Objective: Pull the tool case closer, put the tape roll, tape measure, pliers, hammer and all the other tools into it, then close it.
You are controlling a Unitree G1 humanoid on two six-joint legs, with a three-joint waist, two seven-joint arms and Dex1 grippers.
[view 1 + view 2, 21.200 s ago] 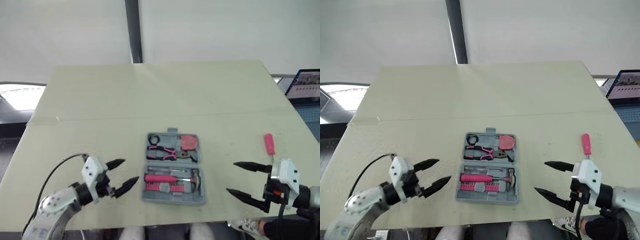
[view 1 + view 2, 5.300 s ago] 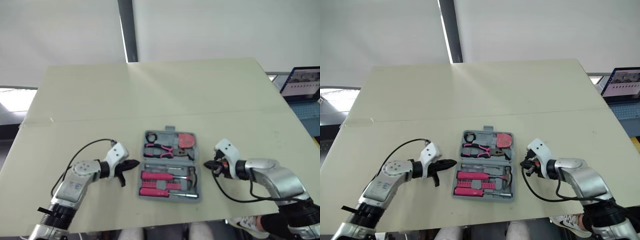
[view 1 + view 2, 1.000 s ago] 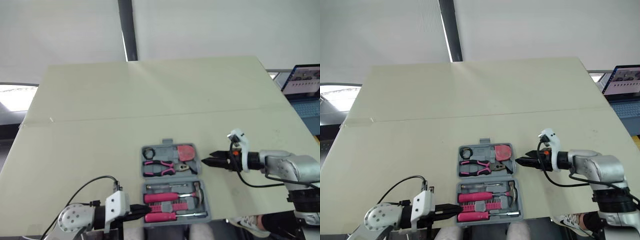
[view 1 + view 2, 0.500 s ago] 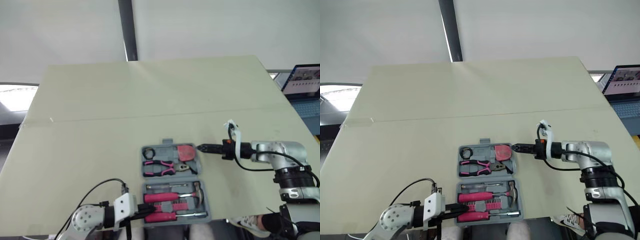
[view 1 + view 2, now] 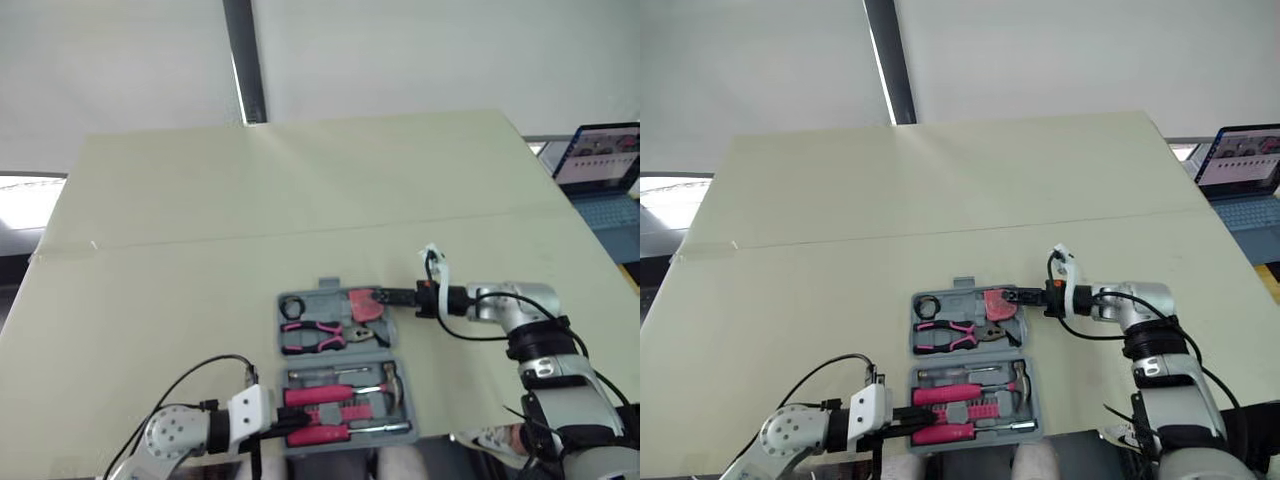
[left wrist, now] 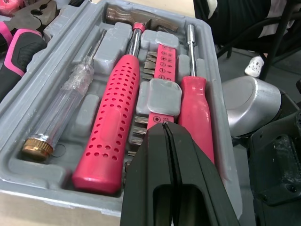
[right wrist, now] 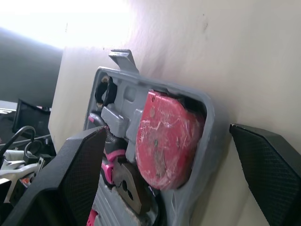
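Grey tool case (image 5: 336,353) lengthwise, handle (image 5: 333,284) farthest.

Lab or office, laptop (image 5: 603,160), plain table (image 5: 200,200), white wall (image 5: 450,50)

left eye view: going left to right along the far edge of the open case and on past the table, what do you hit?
tape roll → tape measure → right gripper → laptop
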